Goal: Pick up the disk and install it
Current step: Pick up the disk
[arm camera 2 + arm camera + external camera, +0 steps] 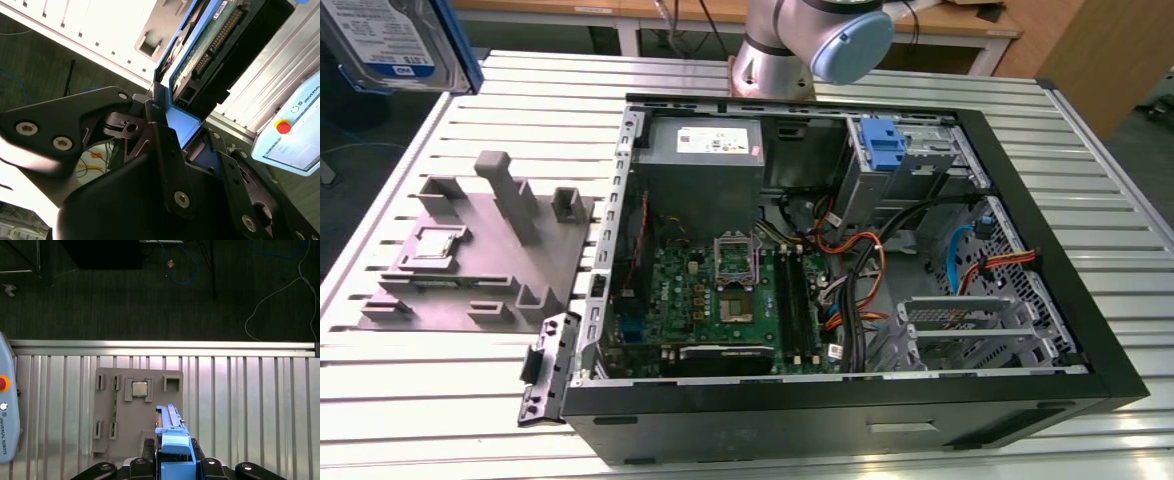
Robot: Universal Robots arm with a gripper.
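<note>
Blue plastic rails are pinched between the fingers (161, 131) of my tool (174, 456). It is closed down to the width of the disk (169, 424) and has firm hold of it by one end.

In the second wrist view the tool (186, 127) clamps a blue rail, and the disk (210, 47) rises from it with its green circuit board and connector row facing the camera. In the exterior view the disk (384, 40) hangs in the air at the upper corner on the exterior view's left, with its white-and-blue label showing, lifted clear of the desk (1107, 220).

Below the disk in the first wrist view lies a grey fixture plate (135, 440) on the slatted metal desk (250, 405), with a small square chip (139, 388) seated in one of its pockets. The exterior view shows that plate (480, 250) just beside an open computer case (854, 410), well apart from the disk. Inside the case are a green motherboard (707, 300) and an upright blue latch (886, 145) at the drive bay. My arm (814, 40) stands behind the case. A pale control pendant (295, 135) lies near the desk edge.
</note>
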